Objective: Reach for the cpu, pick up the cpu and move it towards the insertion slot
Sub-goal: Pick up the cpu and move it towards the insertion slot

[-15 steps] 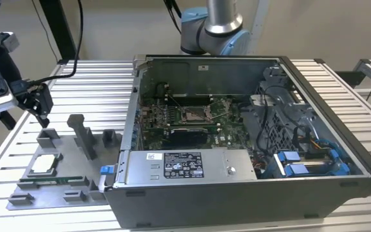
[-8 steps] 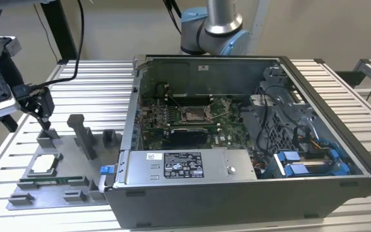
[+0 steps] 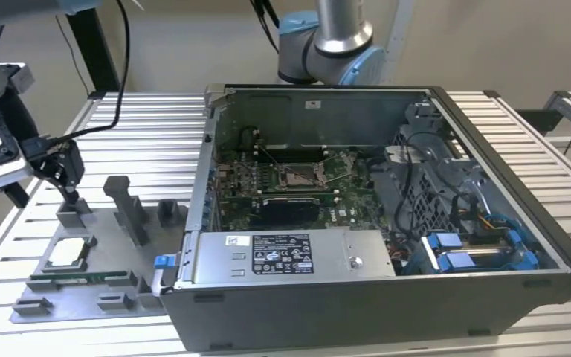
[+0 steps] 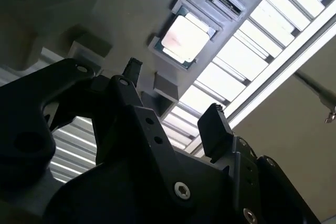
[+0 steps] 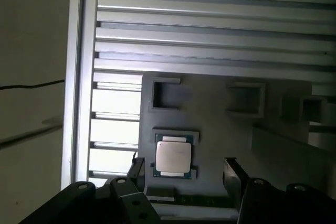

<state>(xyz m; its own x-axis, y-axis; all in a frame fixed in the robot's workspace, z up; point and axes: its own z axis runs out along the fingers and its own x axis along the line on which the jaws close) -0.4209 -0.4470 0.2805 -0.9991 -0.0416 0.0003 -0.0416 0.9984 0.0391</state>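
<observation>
Pincer (image 5: 184, 166) open over the cpu (image 5: 173, 156), jaws spread to straddle it; in the exterior view, insertion slot (image 3: 299, 176) at its two o'clock.

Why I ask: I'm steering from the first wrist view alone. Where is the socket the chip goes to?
Observer: The socket sits inside the open computer case, to the exterior view's right of the chip.
Operator: Is the pincer touching the chip?
Observer: No. The pincer hangs open over the grey tray, apart from the chip.
Operator: Anything between chip and socket?
Observer: Yes, the case's side wall stands between the tray and the socket.
</observation>
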